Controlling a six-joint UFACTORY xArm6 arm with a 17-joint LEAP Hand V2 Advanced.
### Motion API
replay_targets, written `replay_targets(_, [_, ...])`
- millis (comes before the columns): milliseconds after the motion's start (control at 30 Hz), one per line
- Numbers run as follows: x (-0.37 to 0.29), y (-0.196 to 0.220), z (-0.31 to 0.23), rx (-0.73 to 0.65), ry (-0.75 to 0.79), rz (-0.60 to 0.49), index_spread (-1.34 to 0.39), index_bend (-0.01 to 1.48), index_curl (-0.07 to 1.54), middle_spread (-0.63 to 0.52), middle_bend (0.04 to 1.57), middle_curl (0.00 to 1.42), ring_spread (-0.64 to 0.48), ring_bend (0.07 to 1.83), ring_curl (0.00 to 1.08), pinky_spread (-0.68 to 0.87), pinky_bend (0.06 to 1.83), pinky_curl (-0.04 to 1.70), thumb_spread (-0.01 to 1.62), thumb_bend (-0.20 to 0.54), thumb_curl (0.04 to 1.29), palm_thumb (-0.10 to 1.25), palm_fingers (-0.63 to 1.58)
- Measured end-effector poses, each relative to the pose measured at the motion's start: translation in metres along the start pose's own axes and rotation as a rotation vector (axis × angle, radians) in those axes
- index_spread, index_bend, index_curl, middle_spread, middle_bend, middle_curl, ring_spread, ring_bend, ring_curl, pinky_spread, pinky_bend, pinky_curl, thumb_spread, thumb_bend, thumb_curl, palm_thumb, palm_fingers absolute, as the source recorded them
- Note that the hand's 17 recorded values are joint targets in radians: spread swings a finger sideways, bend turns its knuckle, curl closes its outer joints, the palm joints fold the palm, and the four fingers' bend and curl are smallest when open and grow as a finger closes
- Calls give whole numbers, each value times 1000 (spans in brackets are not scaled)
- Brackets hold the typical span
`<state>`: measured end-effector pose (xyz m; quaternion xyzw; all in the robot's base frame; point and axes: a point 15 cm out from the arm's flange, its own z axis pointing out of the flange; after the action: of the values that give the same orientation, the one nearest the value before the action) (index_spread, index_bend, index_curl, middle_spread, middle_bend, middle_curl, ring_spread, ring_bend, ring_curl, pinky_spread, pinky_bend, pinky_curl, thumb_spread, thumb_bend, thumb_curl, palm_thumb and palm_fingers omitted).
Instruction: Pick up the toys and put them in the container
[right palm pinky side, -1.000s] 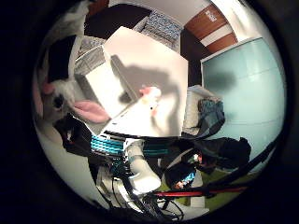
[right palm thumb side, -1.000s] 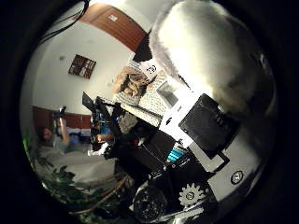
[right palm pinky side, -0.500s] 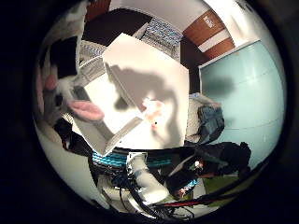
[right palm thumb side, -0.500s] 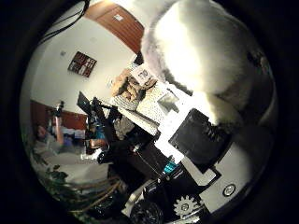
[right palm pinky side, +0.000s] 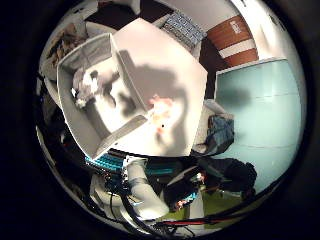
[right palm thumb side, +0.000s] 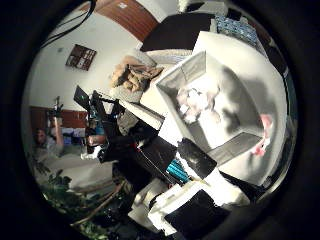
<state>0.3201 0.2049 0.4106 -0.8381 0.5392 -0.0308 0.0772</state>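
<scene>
Two toys show on the white table (right palm pinky side: 170, 65), and the container (right palm pinky side: 95, 142) serves as the landmark for both. A grey and white plush (right palm pinky side: 86, 86) lies inside the container, on its floor near one corner, clear of the hand. A small pink toy (right palm pinky side: 161, 107) sits on the table just outside the container, close beside the end of one wall. Shadows fall across the container's floor and the tabletop next to the pink toy. Both toys lie well below the palm, with nothing held against it. Part of the hand (right palm thumb side: 192, 212), white and black, shows in the lower middle of the thumb side view, in front of the container's near corner, but whether its fingers are straight or curled I cannot tell.
</scene>
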Motion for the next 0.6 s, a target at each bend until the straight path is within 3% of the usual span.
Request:
replay_targets(367, [114, 9, -12, 20, 50, 186, -382, 161, 275, 49, 227, 338, 205, 390, 272, 450, 503, 431, 1167, -21, 380, 669, 112])
replay_targets(600, [206, 59, -17, -41, 61, 406, -287, 150, 270, 141, 210, 332, 221, 369, 257, 452, 492, 380, 1177, -21, 368, 632, 111])
